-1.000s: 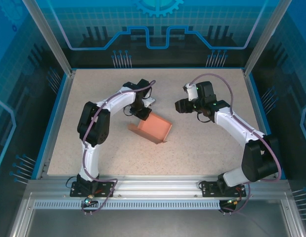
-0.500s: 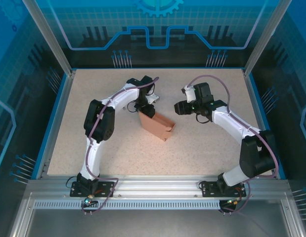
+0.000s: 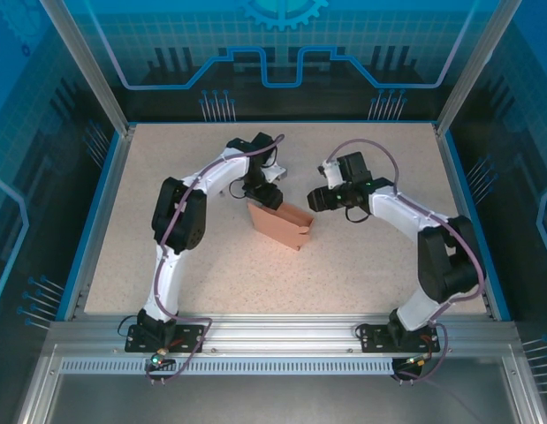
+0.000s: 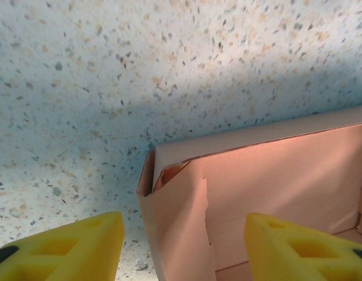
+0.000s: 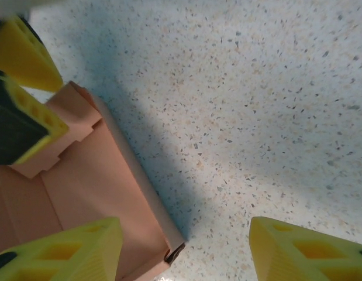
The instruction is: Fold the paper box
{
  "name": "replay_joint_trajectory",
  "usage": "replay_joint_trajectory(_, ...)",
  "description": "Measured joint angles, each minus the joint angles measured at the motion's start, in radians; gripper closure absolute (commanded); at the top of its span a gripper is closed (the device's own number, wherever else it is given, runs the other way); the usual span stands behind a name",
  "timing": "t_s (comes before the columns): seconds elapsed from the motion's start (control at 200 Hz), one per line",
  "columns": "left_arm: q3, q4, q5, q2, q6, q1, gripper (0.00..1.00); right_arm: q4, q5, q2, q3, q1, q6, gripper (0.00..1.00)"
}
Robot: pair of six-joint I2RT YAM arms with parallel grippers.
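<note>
Paper box (image 3: pixel 282 226) sits mid-counter (image 3: pixel 344 274), long axis slanting from far-left to near-right. Left gripper (image 4: pixel 181 237) is nearest: released, jaws straddling the far-left end wall. Right gripper (image 5: pixel 183 243) is released and empty, at the right end.

We are seeing a speckled beige tabletop (image 3: pixel 361 265), a blue rim (image 3: pixel 282 123) running around it, an aluminium rail (image 3: pixel 282 340) crossing its near edge.
</note>
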Motion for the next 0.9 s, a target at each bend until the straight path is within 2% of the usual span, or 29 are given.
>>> replay_joint_trajectory(0.105,-0.029,0.061,0.008,-0.053,-0.017,0.012,0.36,-0.001,-0.021,0.076,0.038,0.011,-0.01,0.39)
replay_joint_trajectory(0.255,-0.146,0.179,0.026,-0.213,-0.066,0.051,0.35,-0.005,-0.032,0.161,0.102,0.055,-0.038,0.39)
replay_joint_trajectory(0.565,-0.51,0.476,0.013,-0.541,-0.221,0.183,0.34,-0.064,0.036,0.362,0.328,0.161,-0.107,0.39)
replay_joint_trajectory(0.745,-0.717,0.61,-0.033,-0.678,-0.311,0.21,0.33,-0.109,0.066,0.439,0.407,0.165,-0.124,0.39)
replay_joint_trajectory(0.901,-0.81,0.686,-0.066,-0.761,-0.362,0.215,0.32,-0.125,0.082,0.462,0.436,0.145,-0.124,0.4)
